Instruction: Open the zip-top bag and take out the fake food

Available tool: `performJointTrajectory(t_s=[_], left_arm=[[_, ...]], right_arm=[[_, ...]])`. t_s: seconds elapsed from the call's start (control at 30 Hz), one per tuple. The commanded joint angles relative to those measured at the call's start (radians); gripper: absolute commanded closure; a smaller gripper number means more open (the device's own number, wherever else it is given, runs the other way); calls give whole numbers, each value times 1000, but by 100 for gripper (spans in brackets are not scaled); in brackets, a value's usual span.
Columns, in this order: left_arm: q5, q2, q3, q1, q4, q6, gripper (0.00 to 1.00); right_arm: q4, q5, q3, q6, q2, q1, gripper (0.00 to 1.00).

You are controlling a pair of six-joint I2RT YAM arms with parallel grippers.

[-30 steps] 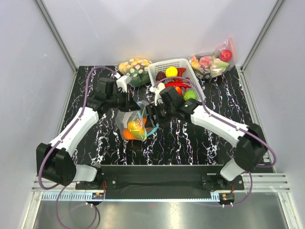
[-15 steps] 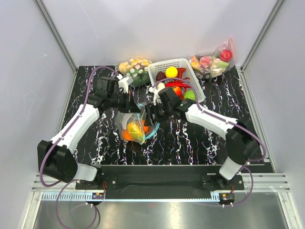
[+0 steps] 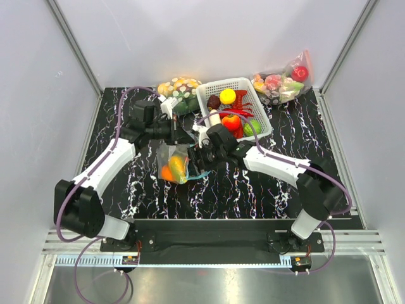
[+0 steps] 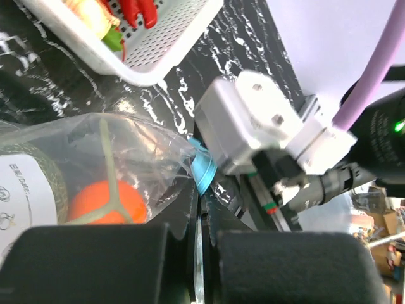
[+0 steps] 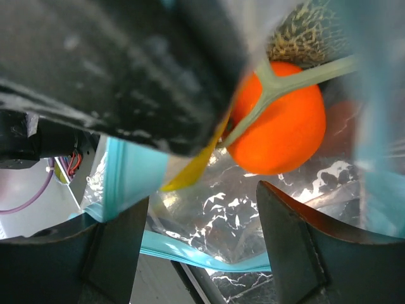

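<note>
The zip-top bag [image 3: 172,166] hangs over the middle of the table, clear with a teal-blue zip strip [image 4: 205,168]. My left gripper [image 3: 182,137] is shut on the bag's top edge; in the left wrist view its jaws [image 4: 201,209] pinch a thin sheet of plastic. The fake food is inside: an orange fruit [image 5: 278,133], a dark green bumpy ball [image 5: 310,31] and a yellow piece [image 5: 196,168]. My right gripper [image 3: 195,159] is open at the bag's mouth, its fingers [image 5: 120,247] spread on either side of the plastic and the teal strip [image 5: 190,250].
A white basket [image 3: 209,95] with red chillies and round fruits stands just behind the right gripper, and shows in the left wrist view [image 4: 164,57]. A bag of spotted items [image 3: 179,87] lies at the far left of it, and a bag with a red apple [image 3: 281,82] at the far right.
Both grippers and the bag have shifted only a little. The right gripper has moved a little lower at the bag's mouth. The left gripper keeps its hold.
</note>
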Motion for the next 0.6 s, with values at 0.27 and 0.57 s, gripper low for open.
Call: performJointTrajectory(t_s=[0.27, 0.57], left_arm=[[76, 22, -20, -13, 116, -7, 100], [-21, -131, -20, -13, -63, 135, 36]], right_arm=[[285, -32, -107, 82, -22, 16, 20], [285, -6, -115, 93, -31, 16, 20]])
